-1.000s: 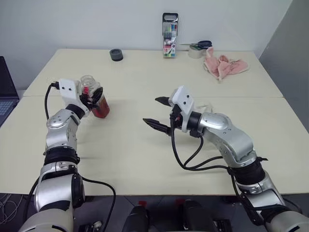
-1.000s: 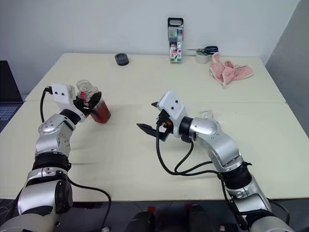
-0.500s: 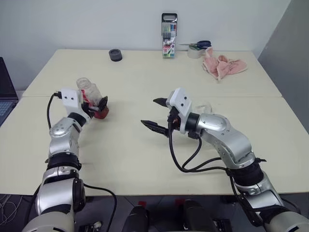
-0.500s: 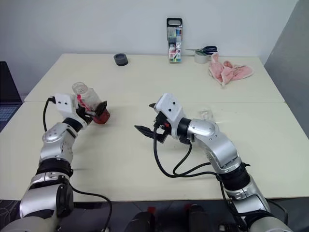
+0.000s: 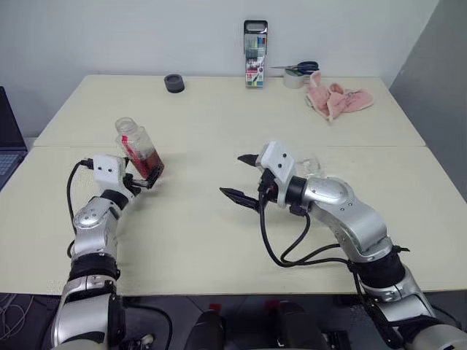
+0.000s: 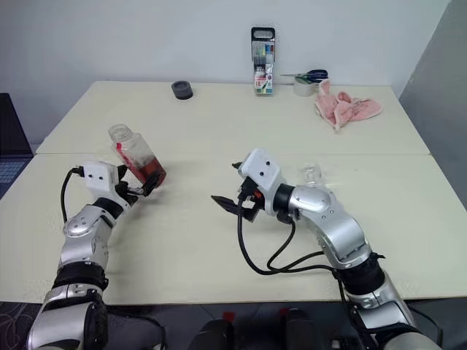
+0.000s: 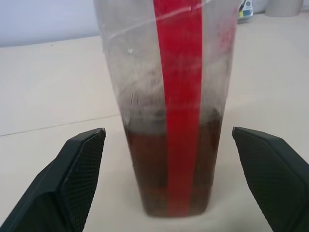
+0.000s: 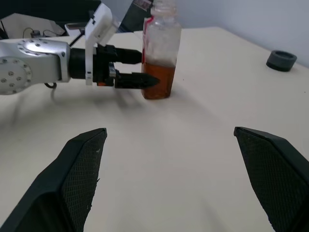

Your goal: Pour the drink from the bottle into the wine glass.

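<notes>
We see the bottle [image 5: 140, 152] standing on the bench [image 5: 219, 117] at our left, uncapped, with the drink [image 7: 169, 169] filling only its lower part. Our left claw [image 5: 148, 177] sits just beside it, fingers spread wide to either side of the squarish body and not gripping; in the left wrist view both fingertips [image 7: 79, 166] stand apart from the plastic. In the head views the bottle looks tilted, though the right wrist view shows it standing on its base, so we cannot tell how true it sits.

Our right claw [image 5: 243, 177] hovers near the middle of the bench, released and empty. The wine glass [image 6: 312, 175] stands just behind the right forearm, partly hidden, and whether it holds any liquid is too hard to see.

We judge the main risk to be the open bottle: with no cap, a nudge from the left fingers could tip it and spill the remaining drink across the bench. The second risk is the glass; it sits close to the right arm, and a sweep of that forearm could knock its thin stem over. The cable looping under that arm could also snag something.
</notes>
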{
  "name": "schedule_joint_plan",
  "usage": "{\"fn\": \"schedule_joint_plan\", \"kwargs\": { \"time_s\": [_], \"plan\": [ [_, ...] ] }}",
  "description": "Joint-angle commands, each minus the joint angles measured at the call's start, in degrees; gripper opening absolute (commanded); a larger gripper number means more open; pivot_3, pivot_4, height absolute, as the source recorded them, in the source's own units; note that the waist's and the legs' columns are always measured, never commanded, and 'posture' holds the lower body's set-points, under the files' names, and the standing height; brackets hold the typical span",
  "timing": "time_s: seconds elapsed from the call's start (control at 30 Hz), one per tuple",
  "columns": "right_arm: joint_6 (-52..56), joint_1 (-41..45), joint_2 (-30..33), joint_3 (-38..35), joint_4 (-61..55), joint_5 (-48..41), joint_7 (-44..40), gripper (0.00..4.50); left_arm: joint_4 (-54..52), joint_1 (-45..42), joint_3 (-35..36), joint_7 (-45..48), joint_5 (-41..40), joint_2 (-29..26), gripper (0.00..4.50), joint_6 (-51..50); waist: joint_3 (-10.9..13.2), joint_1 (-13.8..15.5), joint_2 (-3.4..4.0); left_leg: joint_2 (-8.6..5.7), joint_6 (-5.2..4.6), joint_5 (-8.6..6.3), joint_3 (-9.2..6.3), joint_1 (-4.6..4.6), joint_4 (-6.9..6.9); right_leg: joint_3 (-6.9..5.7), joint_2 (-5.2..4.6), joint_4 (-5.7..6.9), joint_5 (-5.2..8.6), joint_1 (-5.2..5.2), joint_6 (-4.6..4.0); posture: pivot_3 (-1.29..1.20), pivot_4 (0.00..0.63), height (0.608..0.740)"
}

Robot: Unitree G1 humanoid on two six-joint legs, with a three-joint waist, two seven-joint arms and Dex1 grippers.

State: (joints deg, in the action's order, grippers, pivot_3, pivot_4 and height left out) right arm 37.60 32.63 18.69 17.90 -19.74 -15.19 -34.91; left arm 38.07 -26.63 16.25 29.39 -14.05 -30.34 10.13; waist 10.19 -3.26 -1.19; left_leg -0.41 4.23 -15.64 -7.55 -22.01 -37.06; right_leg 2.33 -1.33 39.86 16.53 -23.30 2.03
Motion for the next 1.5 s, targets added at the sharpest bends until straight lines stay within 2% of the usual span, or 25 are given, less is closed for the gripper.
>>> {"fn": "schedule_joint_plan", "kwargs": {
  "time_s": [0.03,0.23,0.33,0.47,0.57,0.7,0.83,1.07,1.5],
  "plan": [
    [1.28,-0.56,1.2,-2.32,-4.11,-0.76,0.22,4.5,-8.6,4.07,1.43,-2.9,-0.35,0.55,4.48,-1.01,0.0,0.01,0.0,0.0,-0.01,-0.01,-0.02,0.0,0.0,0.0,0.0,-0.01,0.0,0.0,0.0,0.0,0.15,0.74],
    [6.66,-4.27,4.73,-8.12,-10.02,-4.23,0.53,4.5,-21.79,13.1,1.2,-5.36,-0.45,1.42,4.48,-4.57,0.0,0.17,-0.01,0.01,-0.03,-0.02,-0.02,-0.01,0.01,0.0,-0.03,-0.04,0.0,0.02,0.0,0.0,0.15,0.74],
    [16.66,-6.1,5.01,-18.87,-13.2,-12.34,2.56,4.5,-30.12,19.12,-1.24,-2.6,-1.07,1.69,4.48,-6.4,-0.01,0.27,-0.01,0.02,-0.04,-0.02,0.0,-0.01,0.02,0.02,-0.03,-0.12,0.0,0.05,0.0,0.0,0.15,0.74],
    [31.35,-3.05,9.18,-30.49,-9.72,-18.81,4.56,4.5,-37.58,20.4,-6.61,5.93,-3.84,0.49,4.48,-9.84,0.0,0.99,0.0,-0.02,-0.05,-0.02,0.08,-0.01,0.0,0.01,-0.02,-0.13,0.0,0.12,0.0,0.0,0.15,0.74],
    [41.49,0.98,15.61,-33.07,-3.12,-21.51,2.84,4.5,-41.94,18.16,-10.82,14.68,-7.45,-1.68,4.48,-14.78,0.02,1.47,0.02,-0.03,-0.06,-0.02,0.16,0.01,-0.02,0.03,0.01,-0.11,0.0,0.15,0.0,0.0,0.15,0.74],
    [48.34,5.22,23.29,-29.33,6.63,-23.98,-2.19,4.5,-42.56,12.22,-14.26,24.61,-10.88,-4.9,4.48,-19.95,0.02,1.38,0.03,0.05,-0.08,-0.03,0.24,0.06,0.06,0.04,0.12,-0.17,0.02,0.16,-0.04,0.0,0.15,0.74],
    [51.18,9.73,26.52,-23.85,14.71,-25.77,-6.95,4.5,-40.29,8.03,-17.0,32.65,-10.95,-6.93,4.48,-20.12,0.05,0.19,0.08,0.08,-0.1,-0.04,0.43,0.09,0.09,0.18,0.15,-0.2,0.04,0.13,-0.08,0.0,0.15,0.74],
    [48.01,16.04,26.13,-14.05,28.02,-22.34,-10.77,4.5,-36.61,6.7,-19.93,41.8,-9.19,-6.8,4.48,-15.31,0.06,-0.06,0.08,0.07,-0.11,-0.05,0.45,0.07,0.08,0.2,0.13,-0.24,0.04,0.12,-0.07,0.0,0.15,0.74],
    [41.63,25.59,22.31,-2.85,47.07,-15.26,-18.74,4.5,-30.86,5.86,-20.68,42.63,-6.06,-3.44,4.48,-9.22,0.07,-0.06,0.11,0.06,-0.11,-0.05,0.42,0.02,0.08,0.18,0.1,-0.28,0.04,0.09,-0.06,0.0,0.15,0.74]
  ]
}}
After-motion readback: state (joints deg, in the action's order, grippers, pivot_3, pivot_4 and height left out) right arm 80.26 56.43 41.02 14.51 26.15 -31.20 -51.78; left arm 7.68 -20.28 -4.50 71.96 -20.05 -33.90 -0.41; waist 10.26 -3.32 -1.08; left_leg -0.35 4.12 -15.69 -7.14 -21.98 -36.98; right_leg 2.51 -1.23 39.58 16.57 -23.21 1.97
